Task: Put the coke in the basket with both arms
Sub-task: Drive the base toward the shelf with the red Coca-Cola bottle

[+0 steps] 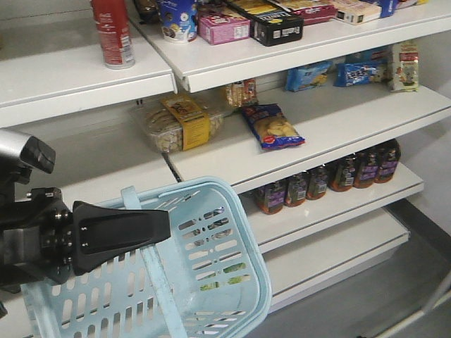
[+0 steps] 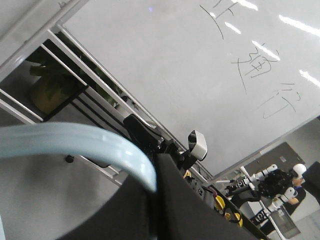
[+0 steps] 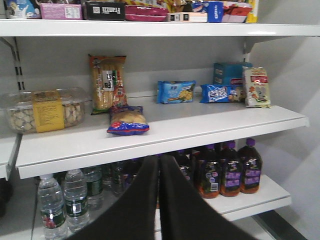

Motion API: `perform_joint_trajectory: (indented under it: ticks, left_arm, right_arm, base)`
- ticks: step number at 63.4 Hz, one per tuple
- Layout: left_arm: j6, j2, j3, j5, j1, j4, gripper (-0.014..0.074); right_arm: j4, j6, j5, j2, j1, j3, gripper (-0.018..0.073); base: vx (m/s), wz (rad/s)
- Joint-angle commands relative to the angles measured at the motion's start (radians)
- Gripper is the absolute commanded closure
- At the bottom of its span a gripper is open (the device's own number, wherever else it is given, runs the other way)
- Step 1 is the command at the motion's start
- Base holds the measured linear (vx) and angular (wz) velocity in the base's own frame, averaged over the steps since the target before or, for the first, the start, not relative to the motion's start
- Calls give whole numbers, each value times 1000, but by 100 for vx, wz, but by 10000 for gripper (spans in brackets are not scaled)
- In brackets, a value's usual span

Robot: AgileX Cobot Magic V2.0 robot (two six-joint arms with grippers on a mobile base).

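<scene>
The coke (image 1: 113,32), a slim red bottle with white lettering, stands upright at the left of the top shelf; its cap is cut off by the frame edge. Below it the pale blue basket (image 1: 236,239) hangs tilted in front of the shelves. My left gripper (image 1: 166,227) is shut on the basket's flat handle bar (image 1: 161,282). In the left wrist view the handle (image 2: 75,140) curves into the black jaws of the left gripper (image 2: 156,172). My right gripper (image 3: 159,160) is shut on nothing and faces the lower shelves. The coke is out of the right wrist view.
A printed cup (image 1: 177,20) and boxes (image 1: 224,28) stand right of the coke. The middle shelf holds a clear biscuit tub (image 1: 180,123) and a blue snack bag (image 1: 273,127). Dark juice bottles (image 1: 331,176) and water bottles (image 3: 65,200) line the lower shelf.
</scene>
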Motion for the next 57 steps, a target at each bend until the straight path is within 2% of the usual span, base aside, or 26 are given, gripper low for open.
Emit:
perform_joint_trajectory:
  ticks: [1, 57]
  left_arm:
    - [2, -21, -25, -177, -7, -89, 603]
    - [2, -21, -25, -177, -7, -89, 603]
  right_arm:
    - [-10, -3, -70, -19, -1, 11, 564]
    - [-10, -3, -70, -19, -1, 11, 564]
  base:
    - [9, 37]
    - [8, 38]
